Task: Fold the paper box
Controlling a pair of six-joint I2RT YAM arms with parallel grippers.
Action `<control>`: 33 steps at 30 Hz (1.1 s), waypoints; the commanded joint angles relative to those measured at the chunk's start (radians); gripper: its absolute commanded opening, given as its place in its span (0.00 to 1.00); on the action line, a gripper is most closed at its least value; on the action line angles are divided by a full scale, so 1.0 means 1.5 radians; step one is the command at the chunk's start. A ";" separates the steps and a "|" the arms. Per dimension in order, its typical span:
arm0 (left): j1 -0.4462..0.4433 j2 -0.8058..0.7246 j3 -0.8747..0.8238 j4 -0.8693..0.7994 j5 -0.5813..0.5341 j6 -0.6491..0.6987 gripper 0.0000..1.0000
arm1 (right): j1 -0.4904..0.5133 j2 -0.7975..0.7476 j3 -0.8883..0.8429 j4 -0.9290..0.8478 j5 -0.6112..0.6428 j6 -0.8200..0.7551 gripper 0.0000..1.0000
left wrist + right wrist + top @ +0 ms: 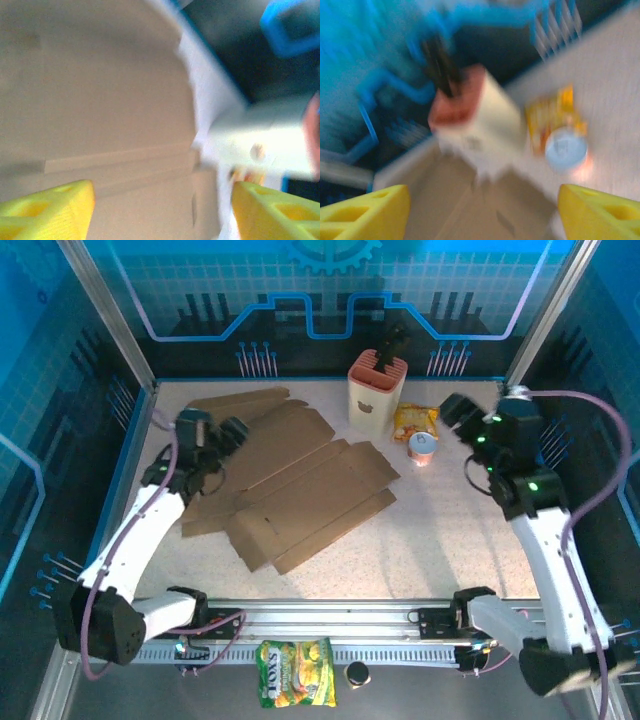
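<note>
A: Where to find the paper box (300,485)?
B: Flat on the counter (450,540), left of centre, spread out as an unfolded blank with flaps out on every side. No wall raised yet.
A: And the left tool (212,432)?
B: Over the blank's left edge, well above the cardboard. Yellow fingers (50,210) wide apart in the wrist view, nothing between them, plain board underneath with a crease line across.
A: Right tool (457,412)?
B: Up in the air over the right side of the counter, well apart from the blank, near the snack packet (415,420) and the small cup (423,447). Spread open too, gripping nothing. Badly blurred from its wrist, yet clear enough on that.
A: So which step?
B: Very likely the opening one: reaching in for a first flap. Nothing of the folding done so far, judging by the flat lie.
A: Needed next?
B: Probably getting a finger under the left panel's edge, pinching it, then swinging it up along the crease. Worth bringing the right tool across to pin the middle panel, otherwise risk of the whole sheet sliding. Also worth steering clear of the utensil holder (378,390) just beyond the far corner.
</note>
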 commanded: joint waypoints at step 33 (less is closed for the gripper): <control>-0.465 -0.155 -0.435 0.032 -0.176 -0.921 0.62 | 0.129 0.068 -0.339 0.264 -0.275 0.234 0.72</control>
